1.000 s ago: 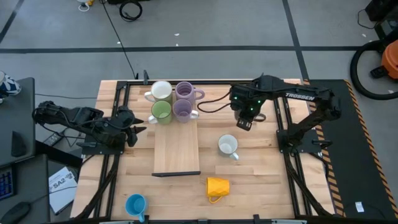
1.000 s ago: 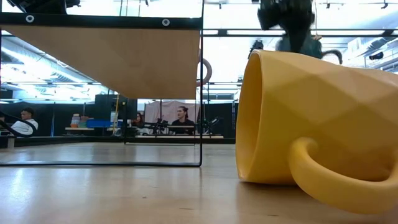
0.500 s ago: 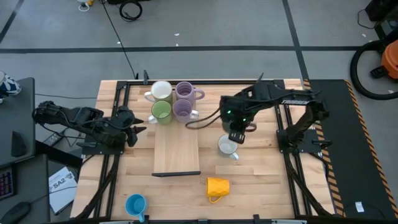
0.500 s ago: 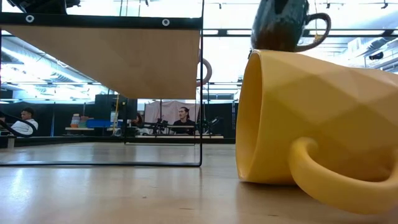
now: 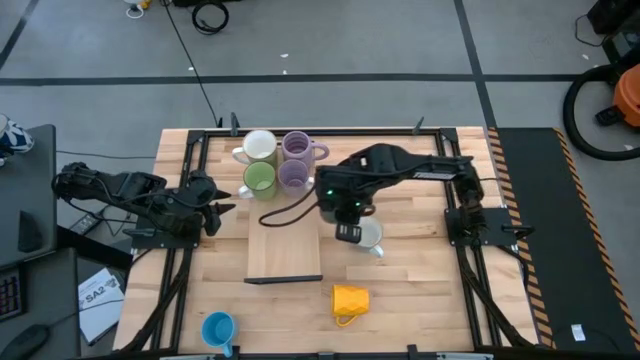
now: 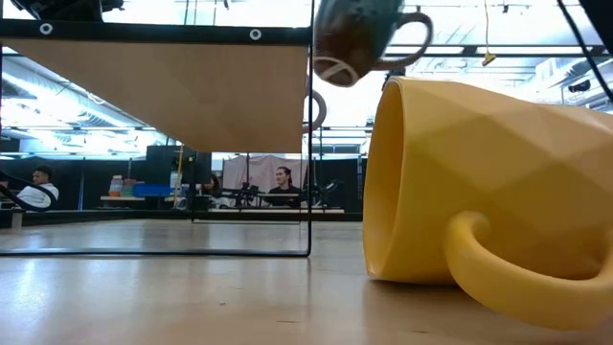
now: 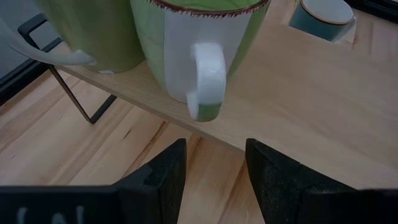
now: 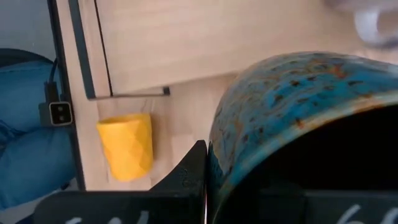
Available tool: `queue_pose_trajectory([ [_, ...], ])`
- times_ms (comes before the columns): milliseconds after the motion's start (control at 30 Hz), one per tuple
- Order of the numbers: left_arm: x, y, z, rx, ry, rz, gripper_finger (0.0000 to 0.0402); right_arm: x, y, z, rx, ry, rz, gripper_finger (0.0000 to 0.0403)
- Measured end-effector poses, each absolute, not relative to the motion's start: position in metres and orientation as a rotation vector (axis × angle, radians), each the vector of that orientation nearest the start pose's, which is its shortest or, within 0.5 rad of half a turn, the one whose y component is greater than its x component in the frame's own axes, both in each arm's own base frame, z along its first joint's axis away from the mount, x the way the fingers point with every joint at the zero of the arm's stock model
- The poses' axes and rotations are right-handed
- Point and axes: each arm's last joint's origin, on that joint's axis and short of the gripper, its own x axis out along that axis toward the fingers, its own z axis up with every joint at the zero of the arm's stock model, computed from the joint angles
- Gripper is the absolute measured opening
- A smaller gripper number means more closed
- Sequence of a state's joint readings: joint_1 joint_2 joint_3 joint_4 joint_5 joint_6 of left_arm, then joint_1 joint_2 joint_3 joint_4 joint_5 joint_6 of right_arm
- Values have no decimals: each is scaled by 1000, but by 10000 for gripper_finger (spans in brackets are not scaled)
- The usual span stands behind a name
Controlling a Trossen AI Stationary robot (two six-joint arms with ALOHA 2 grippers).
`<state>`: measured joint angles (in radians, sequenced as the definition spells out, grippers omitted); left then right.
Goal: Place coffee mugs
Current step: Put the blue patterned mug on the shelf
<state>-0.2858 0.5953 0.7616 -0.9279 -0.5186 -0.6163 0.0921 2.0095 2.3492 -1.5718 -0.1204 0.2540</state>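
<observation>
Four coffee mugs stand on the far end of a raised wooden shelf (image 5: pixel 285 235): white (image 5: pixel 260 147), lavender (image 5: pixel 297 146), green (image 5: pixel 259 180) and lavender (image 5: pixel 293 177). A white mug (image 5: pixel 370 236) stands upright on the table, and a blue mug (image 5: pixel 218 328) sits near the near edge. The yellow mug (image 5: pixel 350 299) (image 6: pixel 488 182) lies on its side. My right gripper (image 5: pixel 343 213) is shut on the dark teal-and-brown mug (image 6: pixel 359 34) (image 8: pixel 298 118), in the air by the shelf's right edge. My left gripper (image 7: pixel 214 180) (image 5: pixel 215 208) waits open, left of the shelf, facing the green mug (image 7: pixel 199 50). My right gripper holds the dark mug by its wall near the rim (image 8: pixel 217 155). One finger (image 8: pixel 191 177) lies against the outside; the other reaches inside the mug. The mug is lifted clear, high above the table, tilted with its handle (image 6: pixel 414 43) toward the table's right.
The shelf stands on a black metal frame (image 6: pixel 310 144) (image 7: pixel 74 99) with open space beneath it. Its near half is bare wood. Black rails (image 5: pixel 462 250) run along both table sides. People sit in the room beyond the table (image 6: pixel 280 182).
My right gripper has carried the dark mug from the far right of the table toward the left and the near edge, passing over the white mug up to the shelf's right edge. The mug, hanging upright before, is tilted now.
</observation>
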Motion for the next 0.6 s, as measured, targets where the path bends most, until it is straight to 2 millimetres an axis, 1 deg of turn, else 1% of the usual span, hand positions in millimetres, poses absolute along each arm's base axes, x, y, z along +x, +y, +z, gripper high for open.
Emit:
queue_pose_trajectory([
  [133, 100, -14, 287, -289, 602, 424, 172, 385, 39, 379, 209, 1246, 52, 44],
  [267, 100, -15, 287, -288, 603, 424, 172, 394, 39, 371, 184, 1246, 35, 44],
  [533, 100, -15, 287, -288, 603, 423, 172, 402, 40, 370, 166, 1194, 56, 44],
  [600, 100, -15, 287, -288, 603, 424, 172, 405, 40, 371, 165, 1157, 62, 44],
])
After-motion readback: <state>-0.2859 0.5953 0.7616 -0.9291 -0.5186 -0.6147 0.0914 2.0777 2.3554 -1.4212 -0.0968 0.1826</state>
